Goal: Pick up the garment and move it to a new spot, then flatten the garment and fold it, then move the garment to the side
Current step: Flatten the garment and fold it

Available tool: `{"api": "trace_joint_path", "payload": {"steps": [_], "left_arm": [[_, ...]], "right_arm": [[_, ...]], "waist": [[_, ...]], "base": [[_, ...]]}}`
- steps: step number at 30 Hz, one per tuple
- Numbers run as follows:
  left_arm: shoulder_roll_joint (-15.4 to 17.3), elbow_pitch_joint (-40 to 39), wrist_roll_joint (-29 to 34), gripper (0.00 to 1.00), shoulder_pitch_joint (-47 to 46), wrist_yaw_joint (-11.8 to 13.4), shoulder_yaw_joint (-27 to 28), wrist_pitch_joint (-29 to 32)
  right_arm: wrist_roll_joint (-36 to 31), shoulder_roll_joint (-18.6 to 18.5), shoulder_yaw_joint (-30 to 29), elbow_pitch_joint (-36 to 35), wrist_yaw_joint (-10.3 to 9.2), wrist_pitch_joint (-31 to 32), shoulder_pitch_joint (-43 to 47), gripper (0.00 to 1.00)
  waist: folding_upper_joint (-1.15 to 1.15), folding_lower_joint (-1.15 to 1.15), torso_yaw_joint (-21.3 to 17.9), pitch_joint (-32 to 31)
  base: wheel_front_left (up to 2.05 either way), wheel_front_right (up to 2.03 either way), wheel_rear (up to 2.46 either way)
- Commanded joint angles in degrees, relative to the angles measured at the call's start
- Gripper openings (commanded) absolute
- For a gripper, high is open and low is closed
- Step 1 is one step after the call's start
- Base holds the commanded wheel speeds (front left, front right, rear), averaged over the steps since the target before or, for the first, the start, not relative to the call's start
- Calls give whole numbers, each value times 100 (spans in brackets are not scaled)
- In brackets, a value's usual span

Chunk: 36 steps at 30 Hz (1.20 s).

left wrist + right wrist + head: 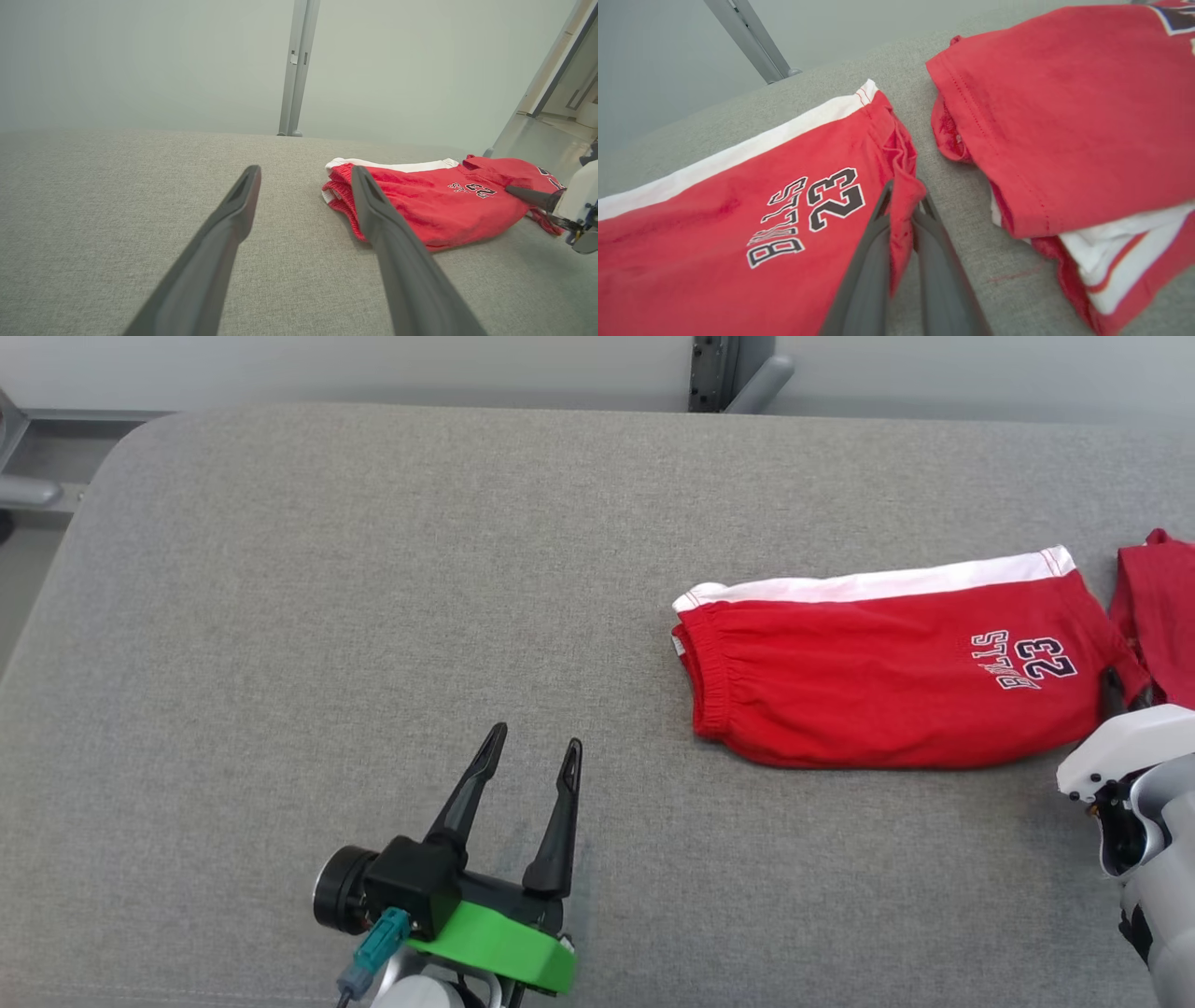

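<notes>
The garment [878, 677] is a pair of red shorts with a white side stripe and "23" print, folded flat on the grey table [373, 569], right of centre. In the right wrist view my right gripper [903, 196] is shut on the garment [738, 210], pinching the hem at its right end. From the left wrist camera the garment [434, 205] lies ahead to the right, with the right gripper's finger [528, 196] at its far end. My left gripper [532, 747] is open and empty over bare table, well left of the garment.
A second red folded garment [1162, 607] with white and red trim lies just right of the shorts, near the table's right side [1064, 102]. A metal post [714, 373] stands behind the table's far edge.
</notes>
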Motion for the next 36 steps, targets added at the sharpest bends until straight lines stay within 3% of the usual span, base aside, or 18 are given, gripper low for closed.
{"api": "trace_joint_path", "payload": {"steps": [1,13,26,36], "left_arm": [[5,19,32,100,94,-30,-9,-12],[6,53,-128,100,158,53,-40,-12],[5,15,-264,100,107,111,-79,-12],[5,-66,-310,100,78,162,-63,-12]], "right_arm": [[-10,-4,-44,-98,-12,-20,98,0],[-406,374,288,-1049,-9,-20,-7,0],[-649,1088,1890,-2103,-9,151,25,0],[-731,891,2783,-2689,-9,568,494,0]], "waist": [[0,0,-120,-199],[0,0,81,-325],[0,0,363,-261],[0,0,398,-156]], "base": [[0,0,0],[0,0,0],[0,0,0],[0,0,0]]}}
